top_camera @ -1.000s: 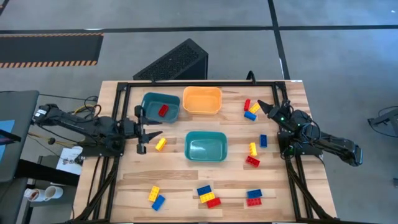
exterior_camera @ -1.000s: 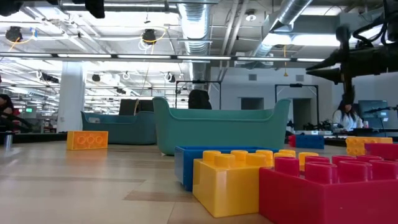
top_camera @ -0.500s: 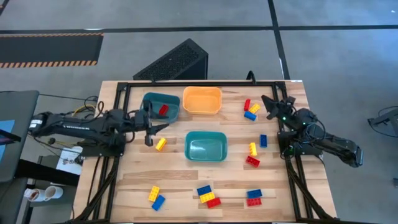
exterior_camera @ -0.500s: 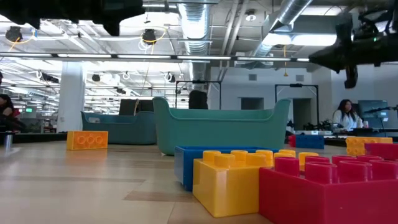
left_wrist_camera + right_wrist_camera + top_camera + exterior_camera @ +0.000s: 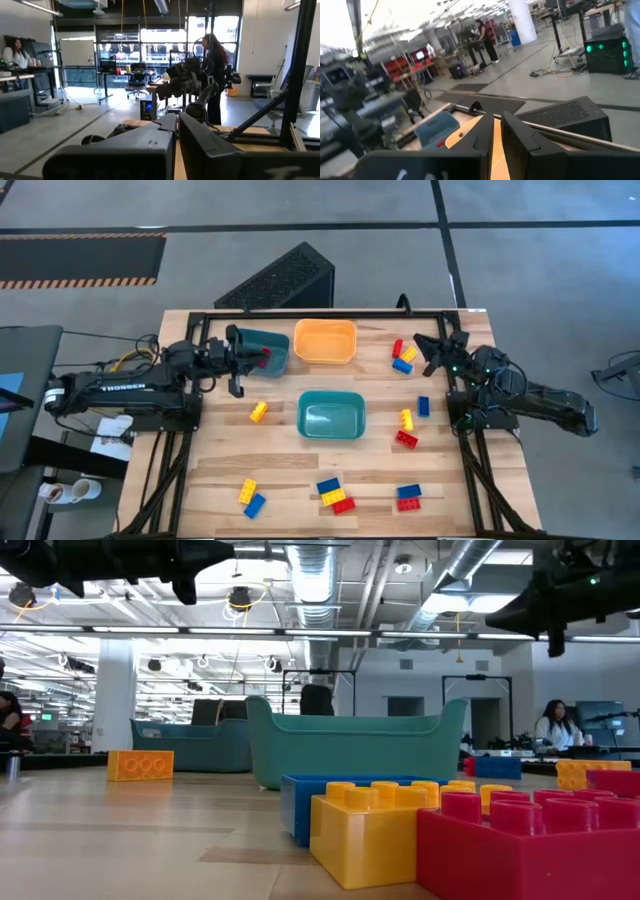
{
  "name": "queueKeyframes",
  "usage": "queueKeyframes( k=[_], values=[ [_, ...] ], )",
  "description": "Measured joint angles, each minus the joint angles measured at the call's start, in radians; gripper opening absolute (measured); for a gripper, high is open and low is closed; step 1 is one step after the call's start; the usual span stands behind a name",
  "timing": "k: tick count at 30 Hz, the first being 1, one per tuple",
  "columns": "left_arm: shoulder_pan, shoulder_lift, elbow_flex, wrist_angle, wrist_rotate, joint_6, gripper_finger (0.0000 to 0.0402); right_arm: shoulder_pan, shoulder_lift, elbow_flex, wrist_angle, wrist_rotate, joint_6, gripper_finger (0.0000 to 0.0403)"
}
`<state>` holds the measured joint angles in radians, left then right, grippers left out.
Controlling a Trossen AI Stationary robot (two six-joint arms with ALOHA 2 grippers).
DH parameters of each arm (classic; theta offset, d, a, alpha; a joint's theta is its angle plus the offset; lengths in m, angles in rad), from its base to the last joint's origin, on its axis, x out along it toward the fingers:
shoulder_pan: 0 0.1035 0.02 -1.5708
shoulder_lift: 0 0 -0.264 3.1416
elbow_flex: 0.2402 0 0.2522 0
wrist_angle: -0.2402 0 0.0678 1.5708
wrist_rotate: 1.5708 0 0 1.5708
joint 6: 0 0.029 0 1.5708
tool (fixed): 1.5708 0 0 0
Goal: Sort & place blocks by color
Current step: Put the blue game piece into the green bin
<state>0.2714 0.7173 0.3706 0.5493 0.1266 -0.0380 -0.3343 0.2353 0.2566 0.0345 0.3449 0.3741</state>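
Wooden slatted worktop (image 5: 330, 470) in an open workshop, three trays near its middle and far side.

Progress: early, by my reading. One red block (image 5: 263, 356) lies in the teal tray (image 5: 275, 343) at the far left. The orange tray (image 5: 325, 342) and the second teal tray (image 5: 331, 415) look empty. All other blocks are loose on the worktop: a yellow one (image 5: 259, 412) just left of the middle tray, a red/yellow/blue cluster (image 5: 402, 356) far right, another group (image 5: 408, 427) right of the middle tray, and three small groups along the near edge (image 5: 336, 495).

Blocks: small studded bricks in glossy red, yellow and blue, some stuck in pairs.

Left claw (image 5: 240, 365) hovers at the far-left tray, fingers nearly together, nothing held. Right claw (image 5: 428, 352) hangs beside the far-right cluster, likewise nearly closed and empty.
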Motion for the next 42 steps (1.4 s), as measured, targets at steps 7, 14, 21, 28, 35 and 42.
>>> queueKeyframes(
  k=[7, 14, 21, 28, 35, 42],
  values=[
    [0.008, -0.032, 0.0, -0.055, -0.033, 0.071, 0.0, 0.068, 0.213, 0.116, -0.074, 0.028, -0.036, 0.0061],
    [0.038, -0.032, -0.036, -0.021, 0.01, 0.044, 0.0, 0.084, 0.407, 0.215, -0.258, 0.05, -0.036, 0.0061],
    [0.078, -0.031, -0.203, 0.269, -0.022, -0.005, 0.0, 0.086, 0.531, 0.217, -0.263, 0.017, -0.044, 0.0073],
    [0.111, -0.037, -0.223, 0.318, 0.052, -0.034, 0.0, 0.084, 0.647, 0.217, -0.36, -0.006, -0.006, 0.0171],
    [0.111, -0.037, -0.223, 0.295, 0.052, -0.018, 0.0, 0.074, 0.746, 0.217, -0.421, 0.002, 0.018, 0.0294],
    [0.111, -0.037, -0.223, 0.294, 0.052, -0.012, 0.0, -0.088, 0.811, 0.217, -0.521, -0.012, 0.099, 0.0304]
  ],
)
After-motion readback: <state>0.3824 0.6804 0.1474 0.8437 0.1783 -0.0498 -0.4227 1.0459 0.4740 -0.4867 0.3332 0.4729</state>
